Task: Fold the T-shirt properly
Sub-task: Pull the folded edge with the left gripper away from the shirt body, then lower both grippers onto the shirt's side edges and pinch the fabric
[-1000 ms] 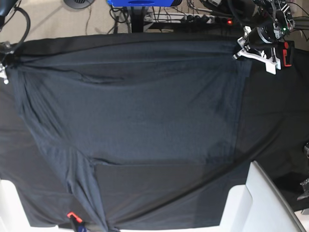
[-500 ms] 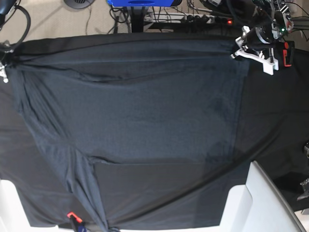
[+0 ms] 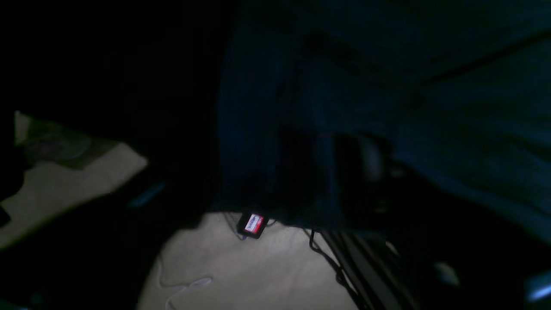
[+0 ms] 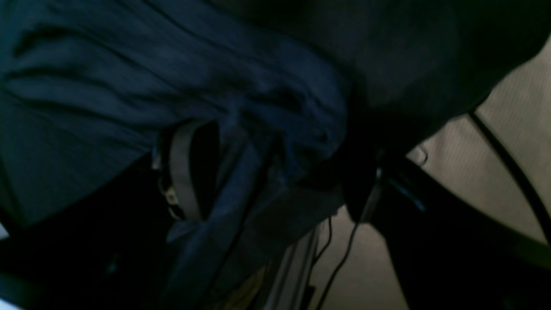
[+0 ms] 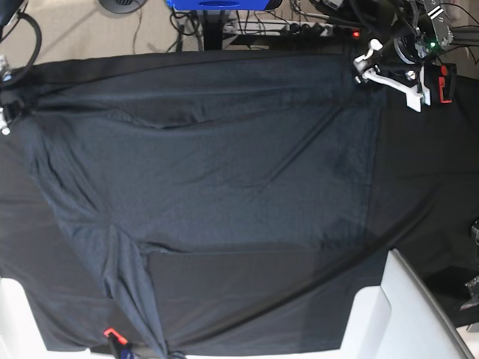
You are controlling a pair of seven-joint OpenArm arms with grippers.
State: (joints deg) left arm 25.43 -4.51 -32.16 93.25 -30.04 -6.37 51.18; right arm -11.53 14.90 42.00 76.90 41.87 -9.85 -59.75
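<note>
Two claws at the far corners, left claw (image 5: pixel 372 66) and right claw (image 5: pixel 6 120), grip uncertain in these dim views, with the T-shirt (image 5: pixel 202 172) spread flat across the dark surface (image 5: pixel 434 187): spreading step looks done; next, regrasp an edge to fold.

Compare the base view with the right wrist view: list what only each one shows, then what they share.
Base only: the whole dark slate-grey knit T-shirt spread over the black table cloth, the left gripper at its far corner, a blue object beyond the table. Right wrist only: bunched shirt fabric close up against a pale grey finger. Both: the shirt, beige floor, cables.
</note>
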